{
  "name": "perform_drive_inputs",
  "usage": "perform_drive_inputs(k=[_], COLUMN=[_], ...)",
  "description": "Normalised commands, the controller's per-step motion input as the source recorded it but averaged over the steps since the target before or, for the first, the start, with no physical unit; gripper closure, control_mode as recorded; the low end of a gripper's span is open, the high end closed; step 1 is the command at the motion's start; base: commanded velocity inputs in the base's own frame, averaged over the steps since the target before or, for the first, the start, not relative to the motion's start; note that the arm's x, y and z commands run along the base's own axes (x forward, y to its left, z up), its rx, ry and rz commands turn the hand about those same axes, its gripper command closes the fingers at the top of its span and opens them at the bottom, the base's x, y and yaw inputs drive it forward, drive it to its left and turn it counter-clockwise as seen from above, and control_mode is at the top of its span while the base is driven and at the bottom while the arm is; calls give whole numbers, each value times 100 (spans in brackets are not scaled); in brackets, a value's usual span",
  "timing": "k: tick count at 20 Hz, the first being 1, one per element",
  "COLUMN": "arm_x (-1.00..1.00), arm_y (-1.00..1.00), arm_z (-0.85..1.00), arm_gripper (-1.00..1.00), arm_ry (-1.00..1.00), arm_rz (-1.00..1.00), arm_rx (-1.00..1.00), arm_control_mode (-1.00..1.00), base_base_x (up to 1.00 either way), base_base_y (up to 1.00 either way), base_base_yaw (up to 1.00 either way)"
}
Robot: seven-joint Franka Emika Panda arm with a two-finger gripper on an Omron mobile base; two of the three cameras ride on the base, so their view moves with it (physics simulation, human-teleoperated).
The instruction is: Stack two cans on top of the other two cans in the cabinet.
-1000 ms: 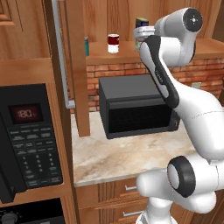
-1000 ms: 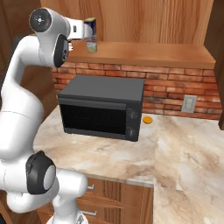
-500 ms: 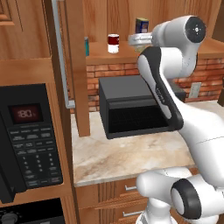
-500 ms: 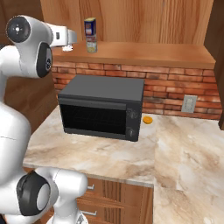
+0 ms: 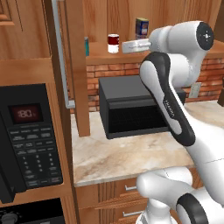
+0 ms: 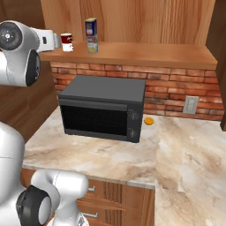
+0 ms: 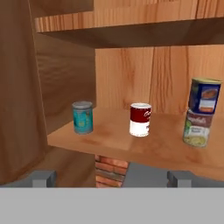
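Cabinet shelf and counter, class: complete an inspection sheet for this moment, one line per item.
Surface: wooden cabinet shelf above a marble counter.
Job's things: dark blue and yellow can stacked on the greenish-beige can; teal can and red-and-white can stand apart, unstacked.
Clutter: black microwave; small orange thing beside it.
Grippers: gripper open, empty, short of the shelf.
Cables: nothing seen.
Surroundings: brick backsplash, wall outlet, open cabinet door.
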Motion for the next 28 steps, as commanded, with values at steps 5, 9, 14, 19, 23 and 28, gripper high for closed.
perform_drive_inputs(k=[5, 9, 14, 19, 23, 28], arm_x=[-6, 3, 18, 26, 15, 15], arm_y=[22, 0, 0, 0, 0, 2], arm_z=[-2, 0, 0, 0, 0, -2], arm_gripper=[-100, -100, -100, -100, -100, -100], arm_ry=[0, 0, 0, 0, 0, 0], arm_rz=[17, 5, 1, 3, 3, 3], arm_rx=[1, 0, 0, 0, 0, 0], arm_control_mode=[-100, -100, -100, -100, -100, -100], base_base_x=[0, 0, 0, 0, 0, 0], base_base_y=[0, 0, 0, 0, 0, 0], base_base_yaw=[0, 0, 0, 0, 0, 0])
